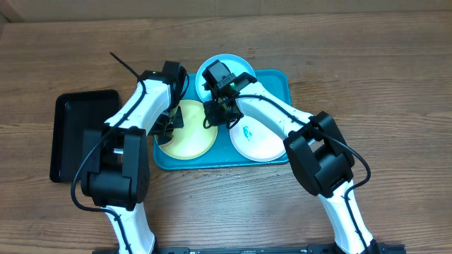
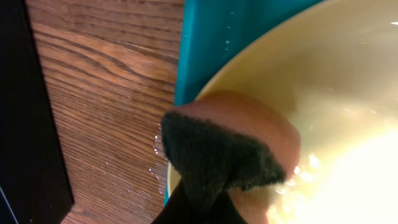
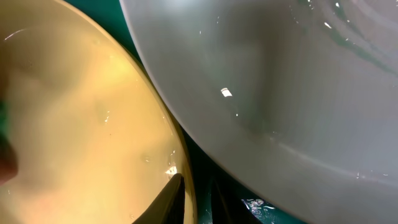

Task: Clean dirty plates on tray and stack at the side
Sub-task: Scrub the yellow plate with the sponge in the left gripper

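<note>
Three plates lie on the teal tray [image 1: 279, 77]: a yellow-green plate [image 1: 191, 134] at front left, a pale cyan plate [image 1: 244, 67] at the back, and a white plate [image 1: 258, 137] with a green smear at front right. My left gripper [image 1: 166, 125] is shut on a brown sponge [image 2: 230, 143] whose brown face rests on the yellow-green plate [image 2: 336, 74] near its left rim. My right gripper [image 1: 217, 113] is part open at that plate's right rim [image 3: 74, 112], one finger [image 3: 165, 199] inside and the other outside, beside the white plate [image 3: 280, 81].
A black rectangular tray [image 1: 78, 134] lies on the wooden table left of the teal tray, and its edge [image 2: 25, 124] shows in the left wrist view. Both arms reach over the teal tray from the front.
</note>
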Robot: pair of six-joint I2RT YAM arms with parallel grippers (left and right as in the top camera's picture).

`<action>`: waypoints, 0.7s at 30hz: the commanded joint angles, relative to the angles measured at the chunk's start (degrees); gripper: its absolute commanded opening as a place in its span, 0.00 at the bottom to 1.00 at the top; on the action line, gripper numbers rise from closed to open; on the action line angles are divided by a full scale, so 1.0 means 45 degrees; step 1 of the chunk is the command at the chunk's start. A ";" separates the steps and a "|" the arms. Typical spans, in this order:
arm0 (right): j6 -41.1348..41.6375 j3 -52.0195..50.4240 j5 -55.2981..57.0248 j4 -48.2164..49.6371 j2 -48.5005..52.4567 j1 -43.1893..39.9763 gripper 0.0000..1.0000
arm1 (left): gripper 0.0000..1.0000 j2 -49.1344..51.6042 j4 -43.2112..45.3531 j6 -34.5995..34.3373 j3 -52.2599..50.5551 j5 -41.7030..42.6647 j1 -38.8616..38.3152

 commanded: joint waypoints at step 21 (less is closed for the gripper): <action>-0.0039 -0.0321 0.0325 -0.0112 -0.0053 -0.0034 0.18 | 0.04 0.0214 0.2535 0.1287 -0.0947 0.3599 0.0403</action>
